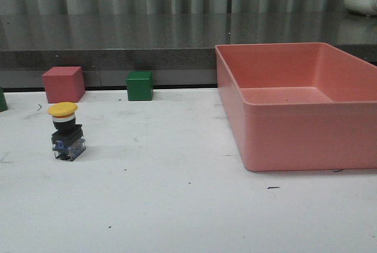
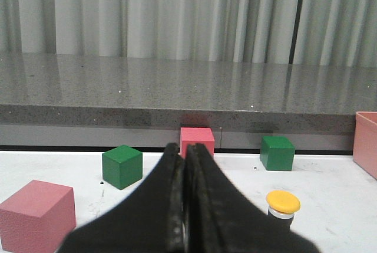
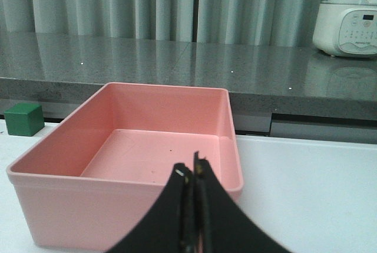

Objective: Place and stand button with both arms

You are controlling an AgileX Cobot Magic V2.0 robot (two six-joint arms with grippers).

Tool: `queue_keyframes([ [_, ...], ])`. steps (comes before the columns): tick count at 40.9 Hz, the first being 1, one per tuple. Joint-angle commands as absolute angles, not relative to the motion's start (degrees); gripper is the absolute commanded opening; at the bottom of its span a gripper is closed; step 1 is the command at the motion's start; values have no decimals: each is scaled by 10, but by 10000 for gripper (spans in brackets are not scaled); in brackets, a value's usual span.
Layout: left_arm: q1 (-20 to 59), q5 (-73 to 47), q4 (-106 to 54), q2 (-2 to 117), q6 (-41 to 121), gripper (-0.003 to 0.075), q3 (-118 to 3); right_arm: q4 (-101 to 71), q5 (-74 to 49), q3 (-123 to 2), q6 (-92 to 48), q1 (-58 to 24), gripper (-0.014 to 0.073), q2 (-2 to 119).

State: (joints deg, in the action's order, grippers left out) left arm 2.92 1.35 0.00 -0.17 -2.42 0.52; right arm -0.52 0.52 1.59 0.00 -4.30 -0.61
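The button stands upright on the white table at the left, yellow cap on top, clear base with a blue mark below. Its yellow cap also shows in the left wrist view, beside the fingers. My left gripper is shut and empty, held back from the button. My right gripper is shut and empty, in front of the pink bin's near wall. Neither arm shows in the front view.
A large pink bin stands at the right, its inside bare. A red cube and a green cube sit at the table's back edge. More cubes lie left. A grey counter runs behind.
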Motion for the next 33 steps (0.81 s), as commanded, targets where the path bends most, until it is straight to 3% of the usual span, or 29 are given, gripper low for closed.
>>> queue_keyframes([
  [1, 28, 59, 0, -15, -29, -20, 13, -7, 54, 14, -9, -39, -118, -17],
  [33, 28, 59, 0, -15, -29, -20, 13, -7, 52, 14, -9, -20, -118, -17],
])
